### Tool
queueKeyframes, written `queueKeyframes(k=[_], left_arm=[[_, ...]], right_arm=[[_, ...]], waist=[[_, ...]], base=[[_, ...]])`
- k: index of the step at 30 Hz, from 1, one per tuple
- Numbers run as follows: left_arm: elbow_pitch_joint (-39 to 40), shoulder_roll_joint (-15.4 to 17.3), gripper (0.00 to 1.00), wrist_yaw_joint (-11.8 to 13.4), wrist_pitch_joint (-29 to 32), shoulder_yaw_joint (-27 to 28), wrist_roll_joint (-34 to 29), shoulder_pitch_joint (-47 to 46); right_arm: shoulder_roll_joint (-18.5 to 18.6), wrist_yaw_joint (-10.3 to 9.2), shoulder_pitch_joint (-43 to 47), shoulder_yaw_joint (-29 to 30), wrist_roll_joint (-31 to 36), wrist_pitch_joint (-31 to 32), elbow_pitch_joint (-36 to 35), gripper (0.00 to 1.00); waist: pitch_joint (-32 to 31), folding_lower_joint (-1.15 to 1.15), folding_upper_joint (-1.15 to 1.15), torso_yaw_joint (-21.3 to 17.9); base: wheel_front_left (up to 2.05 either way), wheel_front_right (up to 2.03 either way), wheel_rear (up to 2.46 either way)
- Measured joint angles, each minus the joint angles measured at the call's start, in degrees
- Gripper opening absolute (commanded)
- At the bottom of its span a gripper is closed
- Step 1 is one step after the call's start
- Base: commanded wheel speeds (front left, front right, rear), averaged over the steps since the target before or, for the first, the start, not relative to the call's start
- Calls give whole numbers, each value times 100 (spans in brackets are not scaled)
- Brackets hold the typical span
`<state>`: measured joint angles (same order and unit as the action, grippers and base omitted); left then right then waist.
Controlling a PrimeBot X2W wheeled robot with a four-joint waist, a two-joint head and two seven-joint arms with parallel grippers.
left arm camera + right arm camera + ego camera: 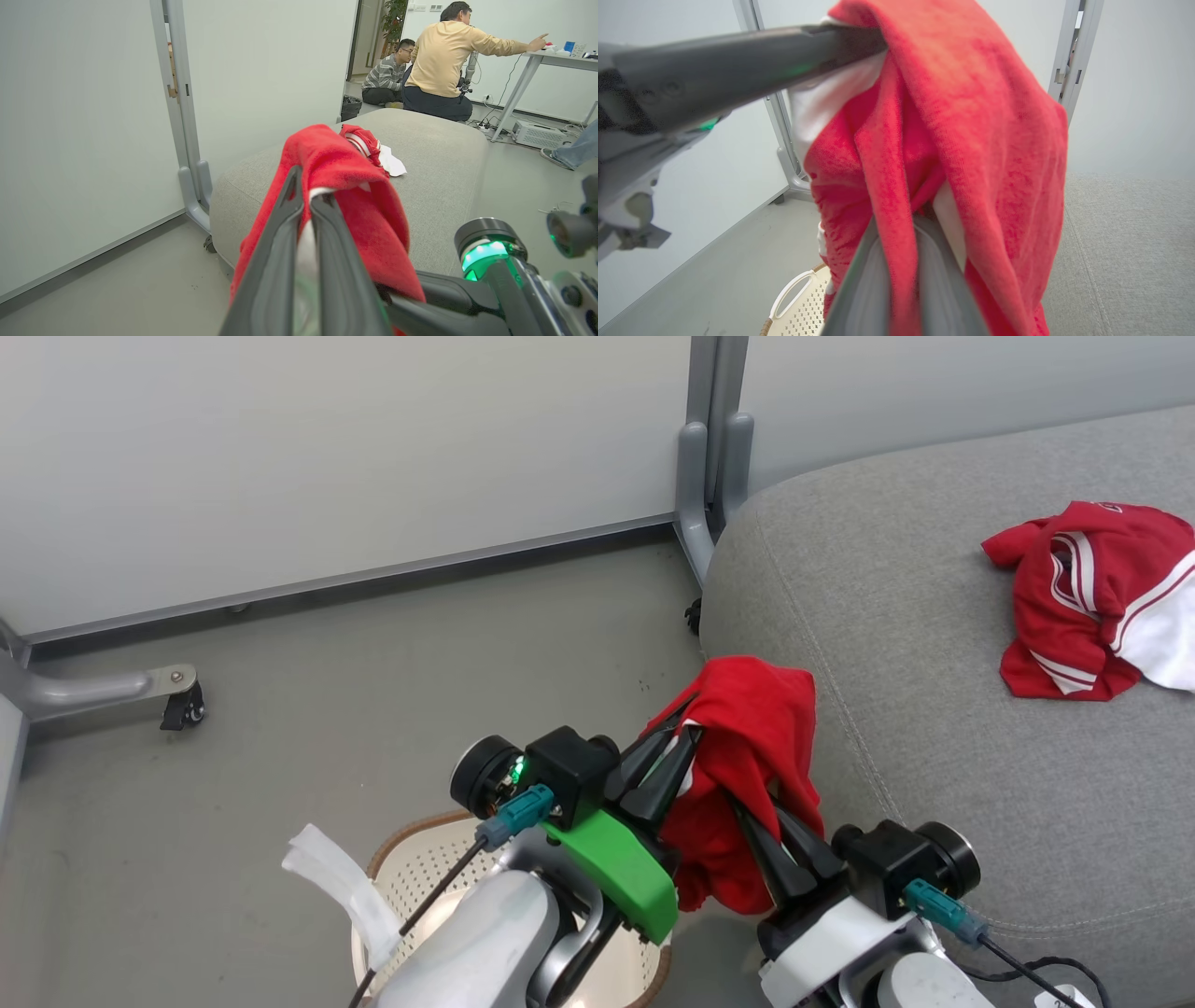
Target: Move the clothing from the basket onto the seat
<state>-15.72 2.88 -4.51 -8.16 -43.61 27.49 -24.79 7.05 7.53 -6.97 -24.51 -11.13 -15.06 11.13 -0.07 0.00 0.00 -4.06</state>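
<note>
The left jaws and right jaws are clamped on the bright red soft-fabric garment [747, 737], which hangs downward just off the left edge of the grey upholstered seat [934, 737], above the cream perforated plastic basket [425, 882]. The seat lies rightward, unobstructed, right jaws nearer; a second red striped garment [1088, 602] rests toward its right edge.

Red garment [1092, 602] on grey seat [934, 691]

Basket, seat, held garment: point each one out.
basket [425, 859], head view, perforated inner wall.
seat [934, 728], head view, bare grey top.
held garment [756, 709], head view, upper red fold.
</note>
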Motion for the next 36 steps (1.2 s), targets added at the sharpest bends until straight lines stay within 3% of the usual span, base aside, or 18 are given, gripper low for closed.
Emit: queueKeyframes(k=[4,5,6,7,36], left_arm=[[-109,12,45,23,-4,-1,-10,-37],[-132,13,56,29,3,-1,-9,-38],[-145,15,74,43,7,-1,-8,-38],[-166,18,100,48,23,0,-2,-40],[-235,144,100,102,93,-81,112,-55]], right_arm=[[-1,0,1,45,-29,0,-15,0],[-2,0,1,52,-29,0,-19,0],[-2,0,2,62,-29,0,-22,0],[-2,0,4,79,-30,0,-30,0],[-4,0,42,393,-36,0,-96,0]], waist=[[19,0,0,13],[22,0,0,17],[24,0,0,22],[28,0,0,30],[129,0,0,57]], base=[[0,0,0],[0,0,0],[0,0,0],[0,0,0],[0,0,0]])
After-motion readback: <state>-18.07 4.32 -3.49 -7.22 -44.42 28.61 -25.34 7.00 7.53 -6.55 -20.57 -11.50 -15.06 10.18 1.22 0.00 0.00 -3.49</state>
